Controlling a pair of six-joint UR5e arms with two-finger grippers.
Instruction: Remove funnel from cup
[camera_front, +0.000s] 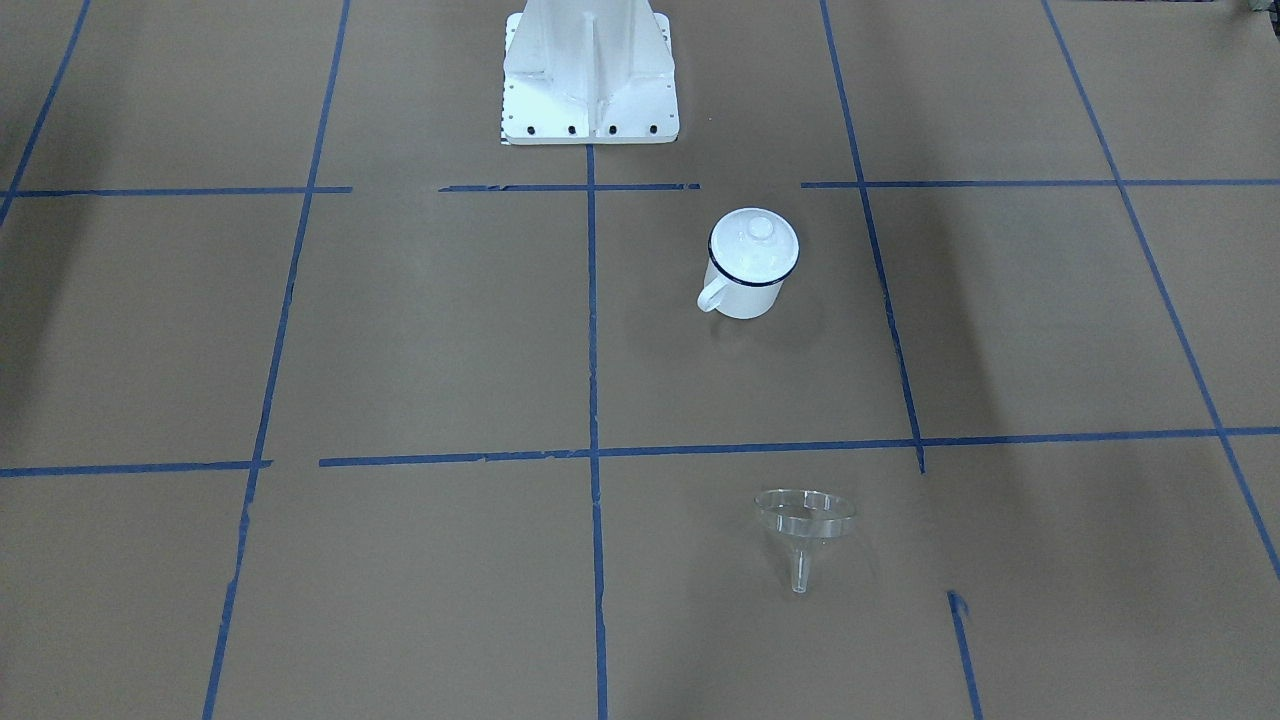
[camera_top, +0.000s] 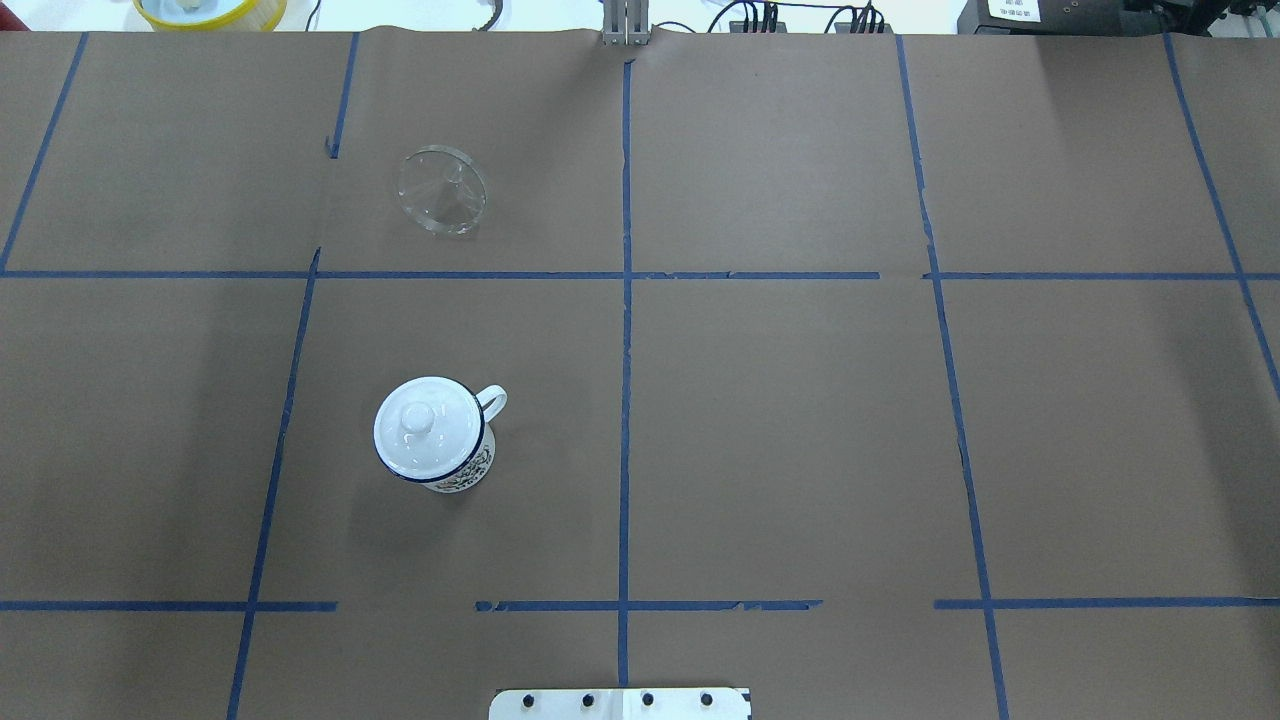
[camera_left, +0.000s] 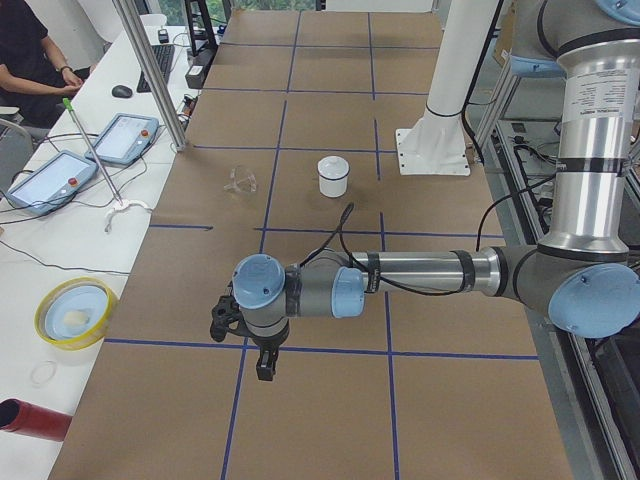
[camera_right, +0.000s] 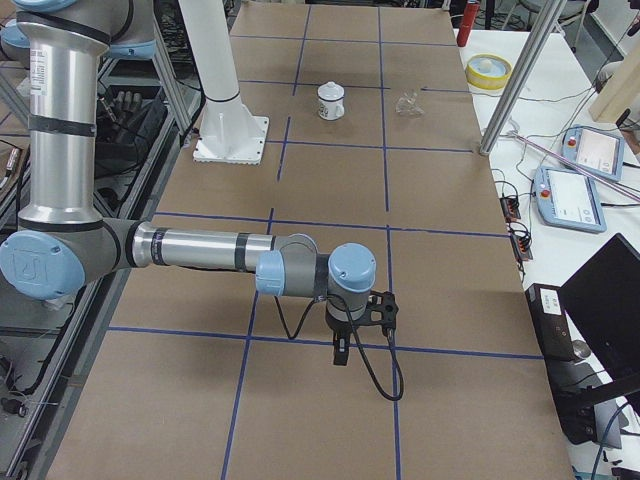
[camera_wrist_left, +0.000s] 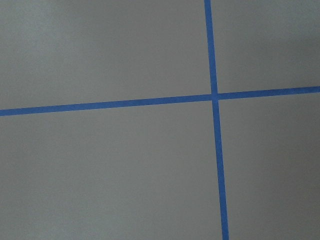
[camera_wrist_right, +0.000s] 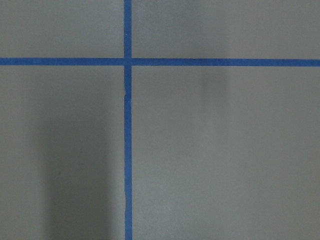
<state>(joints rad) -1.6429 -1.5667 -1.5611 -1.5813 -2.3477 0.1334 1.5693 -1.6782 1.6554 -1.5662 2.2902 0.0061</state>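
The clear funnel (camera_front: 803, 520) lies on its side on the brown table, well apart from the cup; it also shows in the overhead view (camera_top: 442, 190). The white enamel cup (camera_front: 745, 287) with a dark blue rim stands upright, and a white knobbed lid (camera_front: 754, 244) sits on it; the lid also shows from above (camera_top: 428, 428). My left gripper (camera_left: 262, 362) and my right gripper (camera_right: 340, 352) hang over bare table far from both, seen only in the side views. I cannot tell whether they are open or shut. Both wrist views show only paper and blue tape.
The white robot pedestal (camera_front: 590, 70) stands behind the cup. A yellow-rimmed dish (camera_left: 75, 312), a red cylinder (camera_left: 35, 420), teach pendants (camera_left: 125, 138) and a metal pole (camera_left: 150, 70) are at the operators' side. A person (camera_left: 30, 50) sits there.
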